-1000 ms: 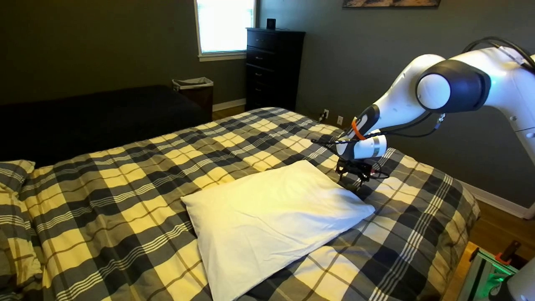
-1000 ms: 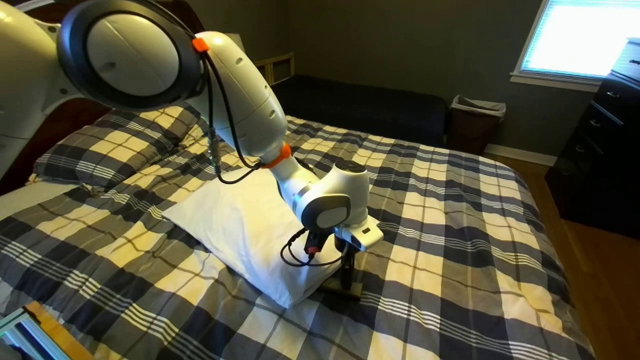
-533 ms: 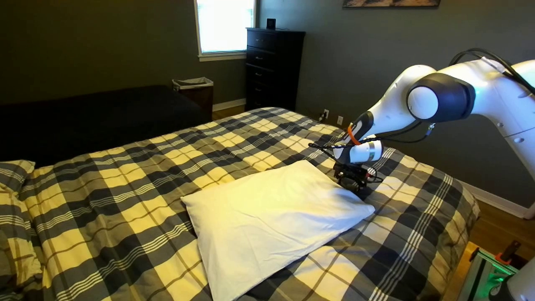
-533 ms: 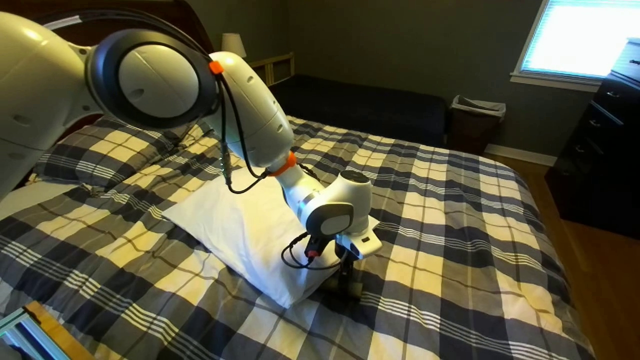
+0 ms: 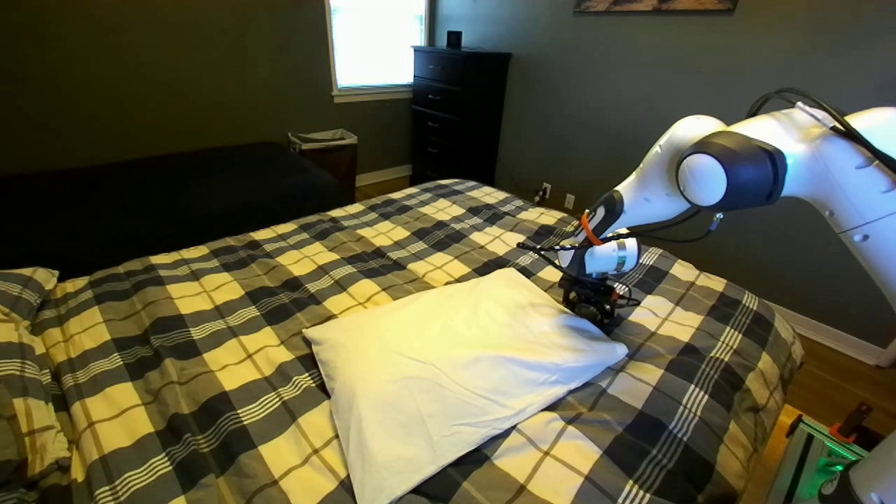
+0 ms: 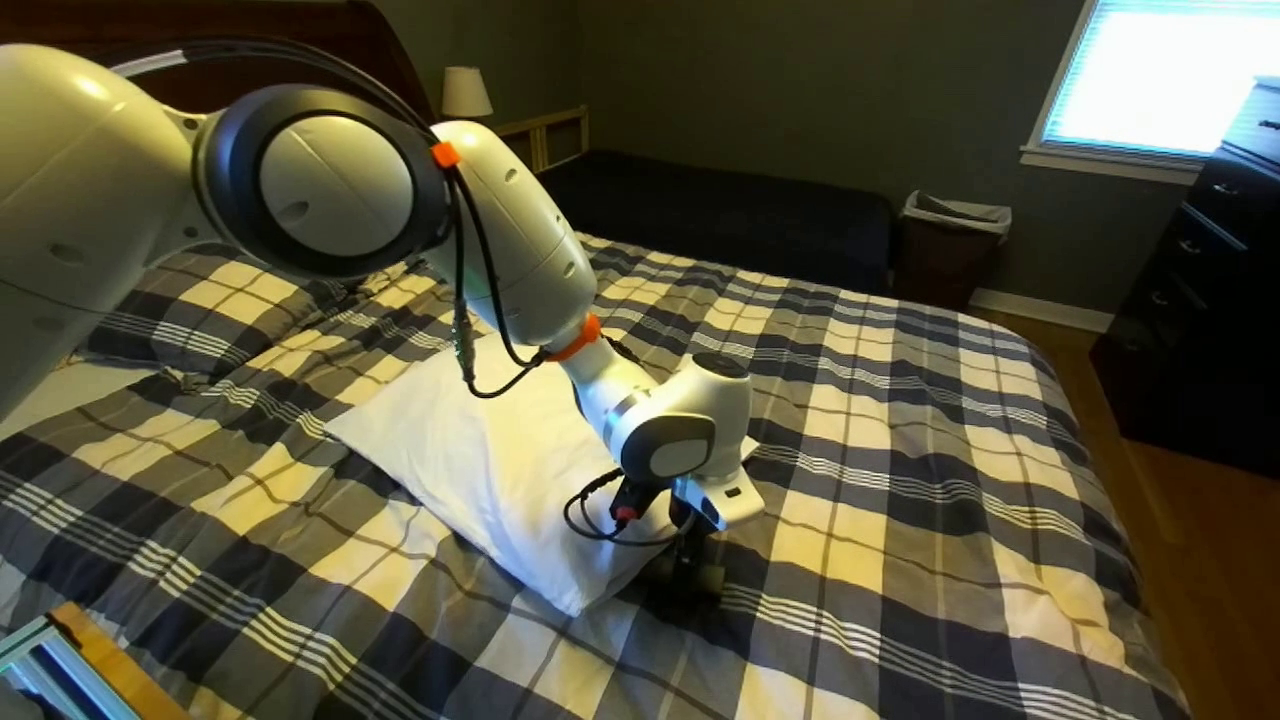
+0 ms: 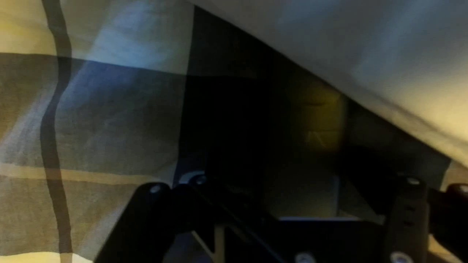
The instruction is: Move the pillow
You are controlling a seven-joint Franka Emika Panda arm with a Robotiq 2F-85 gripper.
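Gripper [image 5: 592, 315] sits low just beside the white pillow [image 5: 455, 371]. Fingers look spread, nothing between but shadow and bedspread [image 7: 117, 138]; tips too dark to make out. So main risk: squeeze here and it likely pinches the bedspread directly underneath and misses the pillow. Going deeper could jam the tips into soft fabric; can't tell if they touch it. Next out: pillow edge slants past the finger gap in the wrist view, outside it. A sideways shove without getting under would probably just fold or push it. Beyond that, most of the pillow lies flat away from the gripper, so a shallow edge pinch may peel out under its weight. Farthest, plaid pillow [image 6: 235, 310]: bump risk on a long drag.
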